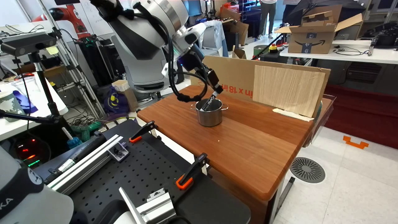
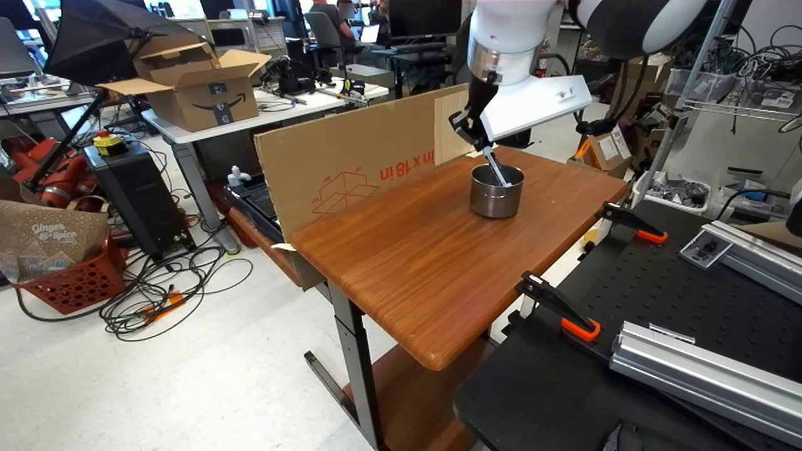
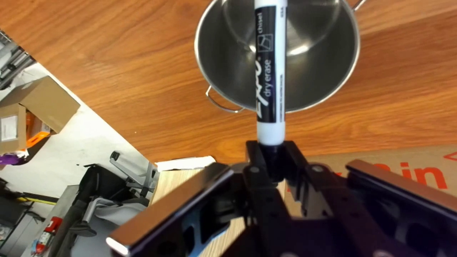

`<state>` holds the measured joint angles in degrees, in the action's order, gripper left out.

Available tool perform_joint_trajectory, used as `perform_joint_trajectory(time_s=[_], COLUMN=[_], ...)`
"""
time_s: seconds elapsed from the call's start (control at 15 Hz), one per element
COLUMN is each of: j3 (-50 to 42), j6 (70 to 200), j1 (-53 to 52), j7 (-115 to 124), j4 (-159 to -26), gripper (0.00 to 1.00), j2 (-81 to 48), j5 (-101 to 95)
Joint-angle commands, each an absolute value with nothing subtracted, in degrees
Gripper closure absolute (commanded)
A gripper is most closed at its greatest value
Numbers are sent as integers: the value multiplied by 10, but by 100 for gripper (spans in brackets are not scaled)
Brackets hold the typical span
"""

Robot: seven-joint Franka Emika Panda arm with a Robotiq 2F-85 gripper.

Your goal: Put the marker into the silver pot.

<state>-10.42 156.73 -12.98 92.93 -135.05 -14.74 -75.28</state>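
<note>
White robot arm with dark joint covers [image 2: 510, 28] hangs high over the scene, wrist pitched; black two-finger gripper [image 3: 273, 153] slants downward. Black cable [image 1: 171, 59] droops in a loop beside the wrist in an exterior view.

Fingers [image 3: 255, 157] are pinching the upper end of the slim black-and-white marker [image 3: 266, 71]. Marker's tilted; its lower end shows within the mouth of the round silver metal pot [image 1: 210, 119] in both exterior views. Can't tell whether that end touches the pot's wall or floor; in the wrist view it runs off the top edge.

Marker: straight smooth barrel, black label, white lettering, reads "dry erase" and "chisel". White section right by the fingers.

Pot: straight-sided cylinder, bright thin rim, satin-looking outside, shiny inside with glints. Thin bent-wire handles on opposite sides. Stands upright on the reddish-brown wood-grain desk [image 1: 248, 149], which has rounded corners.

Brown cardboard sheet [image 2: 351, 150] stands along the far edge of the desk, orange-red print upside down in both exterior views. Pale wood-grain panel [image 1: 289, 90] sits flat against it, with a ragged cream strip [image 1: 292, 115] at its foot.

Nearer the camera: black perforated board [image 1: 149, 165] with black-and-orange clamps [image 1: 193, 169] at its edge. Ribbed silver metal rail [image 2: 708, 382] lies on the same board.
</note>
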Motion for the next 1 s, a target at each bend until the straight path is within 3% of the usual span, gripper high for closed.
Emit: perform_joint_trajectory(time_s=[0.0,0.13,0.2,0.27,0.73,0.93], j3=[-103,-101,-100,-99,-84,-82], j6=[1566,1565,1567,1568,1575,1569], j1=[-129,-128,-127,-126,-115,-118], j7=[925,919,914,908,804,770], j4=[-1317,-1305,-1301,-1299,-1297,-1299], gripper=[95,95,55,54,5,0], j2=[-188,-203,-207,-210,-218,-211], j5=[-745,-739,-735,-730,-646,-616])
